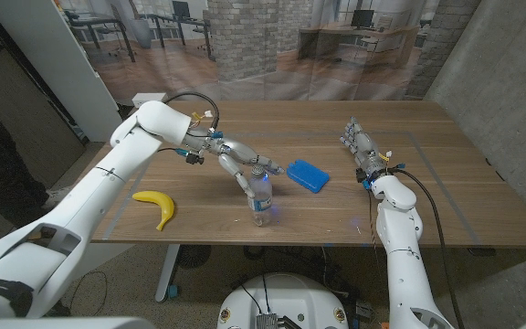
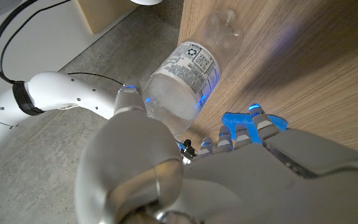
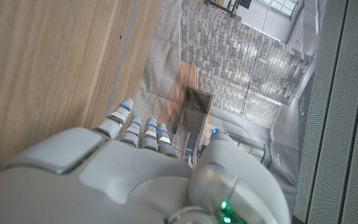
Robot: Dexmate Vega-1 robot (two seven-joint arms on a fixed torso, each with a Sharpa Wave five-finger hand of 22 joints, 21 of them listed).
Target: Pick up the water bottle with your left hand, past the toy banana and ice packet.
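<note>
- Water bottle [image 1: 260, 194]: stands upright on the table [image 1: 446, 210], near the middle of its front edge; not yet lifted.
- Left hand [image 1: 237, 164]: at the bottle's upper part, thumb and fingers either side, seemingly closing on it; a firm grip cannot be confirmed.
- Toy banana [image 1: 157, 206]: near the front-left corner.
- Ice packet [image 1: 307, 175]: just beyond the bottle.
- Right hand [image 1: 359, 144]: holds nothing, fingers extended side by side.
- Remaining: secure grip, lift.

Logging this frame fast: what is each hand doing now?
Left hand: open, fingers around the clear plastic water bottle, no grip visible.
Right hand: open, holding nothing.
</note>
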